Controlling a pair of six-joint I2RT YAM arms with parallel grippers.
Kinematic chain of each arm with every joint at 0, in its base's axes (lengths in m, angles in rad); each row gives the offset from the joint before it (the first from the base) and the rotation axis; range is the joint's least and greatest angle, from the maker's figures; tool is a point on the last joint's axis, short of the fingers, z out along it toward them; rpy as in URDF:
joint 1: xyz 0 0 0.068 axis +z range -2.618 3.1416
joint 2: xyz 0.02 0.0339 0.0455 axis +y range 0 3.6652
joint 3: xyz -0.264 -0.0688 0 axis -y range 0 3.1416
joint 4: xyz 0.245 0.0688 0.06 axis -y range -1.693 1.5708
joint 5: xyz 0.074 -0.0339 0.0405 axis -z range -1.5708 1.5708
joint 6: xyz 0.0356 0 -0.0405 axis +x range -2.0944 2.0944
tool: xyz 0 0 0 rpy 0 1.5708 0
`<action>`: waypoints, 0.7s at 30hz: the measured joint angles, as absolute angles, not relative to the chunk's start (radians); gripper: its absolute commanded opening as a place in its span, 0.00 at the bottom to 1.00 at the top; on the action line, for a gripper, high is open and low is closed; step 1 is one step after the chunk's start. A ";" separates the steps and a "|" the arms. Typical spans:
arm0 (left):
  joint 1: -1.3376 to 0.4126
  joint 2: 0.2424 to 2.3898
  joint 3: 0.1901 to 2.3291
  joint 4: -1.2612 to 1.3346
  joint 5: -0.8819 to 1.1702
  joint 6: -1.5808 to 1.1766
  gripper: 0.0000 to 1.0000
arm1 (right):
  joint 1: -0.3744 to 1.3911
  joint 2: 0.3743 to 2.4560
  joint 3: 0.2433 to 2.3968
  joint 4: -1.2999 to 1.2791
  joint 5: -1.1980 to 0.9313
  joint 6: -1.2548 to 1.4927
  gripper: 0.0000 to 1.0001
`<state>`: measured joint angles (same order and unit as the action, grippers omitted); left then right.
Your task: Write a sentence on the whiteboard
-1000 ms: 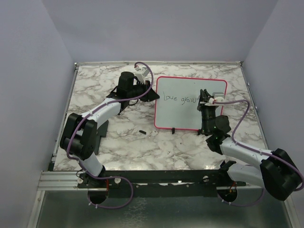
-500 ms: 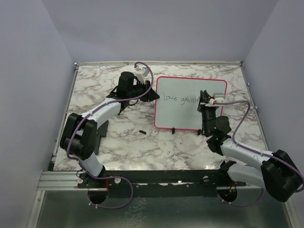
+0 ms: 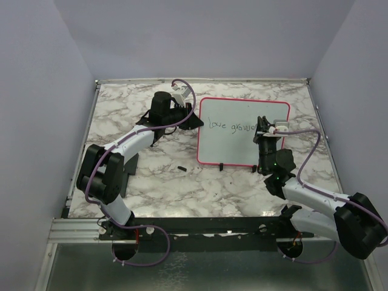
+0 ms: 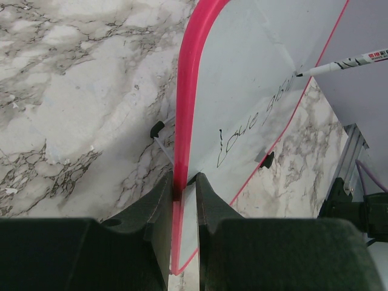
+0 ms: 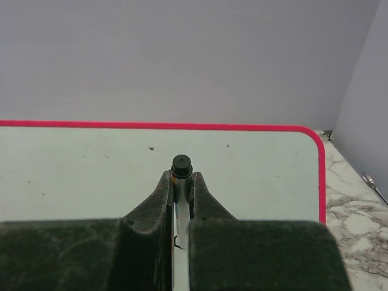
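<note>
The whiteboard (image 3: 242, 148), white with a thin red-pink frame, stands on the marble table right of centre. My left gripper (image 3: 195, 120) is shut on the frame at its left edge; the left wrist view shows the jaws pinching the pink frame (image 4: 183, 176). The sentence (image 3: 231, 126) reads about "Love grow" in thin dark marker (image 4: 254, 121). My right gripper (image 3: 262, 130) is shut on a white marker (image 5: 181, 165), black end outward, tip on the board (image 5: 91, 170) at the end of the writing. From the left wrist, the marker (image 4: 345, 62) touches the board.
A small black cap (image 3: 181, 167) lies on the marble left of the board's lower corner. Two black clips (image 3: 224, 165) sit on the board's lower edge. Purple walls close in at the back and both sides. A metal rail (image 3: 182, 227) runs along the near edge.
My right gripper has crept a little to the right along the writing line with the marker. The left gripper and the board have stayed put.
</note>
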<state>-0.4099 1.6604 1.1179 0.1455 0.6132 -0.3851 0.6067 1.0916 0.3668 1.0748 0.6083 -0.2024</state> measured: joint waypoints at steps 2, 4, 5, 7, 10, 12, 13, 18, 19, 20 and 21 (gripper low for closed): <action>-0.410 1.660 1.118 0.146 0.613 -0.385 0.04 | 0.607 1.090 0.365 1.075 0.613 -0.202 0.01; -0.410 1.660 1.118 0.145 0.613 -0.385 0.04 | 0.607 1.089 0.363 1.074 0.615 -0.202 0.01; -0.410 1.660 1.118 0.145 0.613 -0.385 0.04 | 0.607 1.088 0.363 1.073 0.616 -0.202 0.01; -0.410 1.660 1.118 0.145 0.613 -0.385 0.04 | 0.607 1.088 0.363 1.071 0.616 -0.202 0.01; -0.410 1.660 1.118 0.145 0.613 -0.385 0.04 | 0.607 1.088 0.363 1.068 0.616 -0.202 0.01; -0.410 1.660 1.118 0.145 0.613 -0.385 0.04 | 0.607 1.088 0.361 1.068 0.616 -0.202 0.01; -0.410 1.660 1.118 0.145 0.613 -0.385 0.04 | 0.607 1.088 0.360 1.068 0.616 -0.201 0.01; -0.410 1.660 1.118 0.144 0.613 -0.385 0.04 | 0.607 1.090 0.358 1.068 0.615 -0.200 0.01; -0.410 1.660 1.118 0.144 0.613 -0.385 0.04 | 0.607 1.092 0.358 1.068 0.615 -0.200 0.01; -0.410 1.660 1.118 0.144 0.613 -0.385 0.04 | 0.607 1.095 0.358 1.068 0.615 -0.199 0.01; -0.410 1.660 1.118 0.144 0.613 -0.385 0.04 | 0.607 1.098 0.358 1.068 0.614 -0.199 0.01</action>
